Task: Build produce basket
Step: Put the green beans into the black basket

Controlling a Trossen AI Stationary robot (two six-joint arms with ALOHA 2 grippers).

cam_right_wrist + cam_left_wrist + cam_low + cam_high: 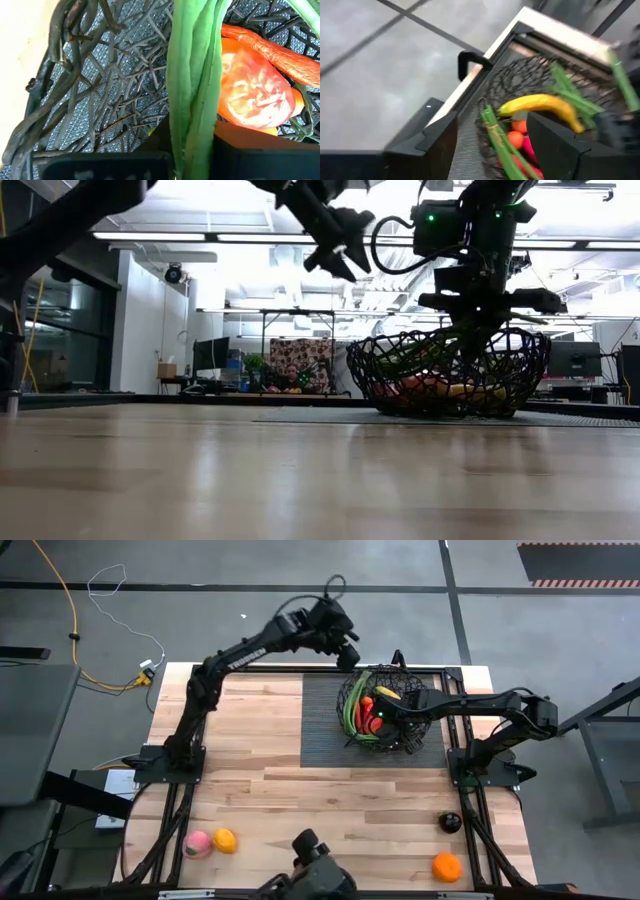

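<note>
Reaching down into the basket point(385, 710) on the mat point(325, 720), the right pincer point(192, 150) is clenched on the green stalks point(192, 75), while the left pincer point(350, 652) hangs released and empty well above and behind the basket. The banana point(388, 693), a chili point(280, 50) and an orange-red fruit point(255, 95) already lie inside. By my reading the job is past halfway, with a peach point(197, 844), a yellow fruit point(225, 840), a plum point(450, 823) and an orange point(447, 866) left out on the table point(260, 790)

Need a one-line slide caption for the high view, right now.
Right gripper shut on green stalks inside the basket; left gripper hovers behind.
</note>
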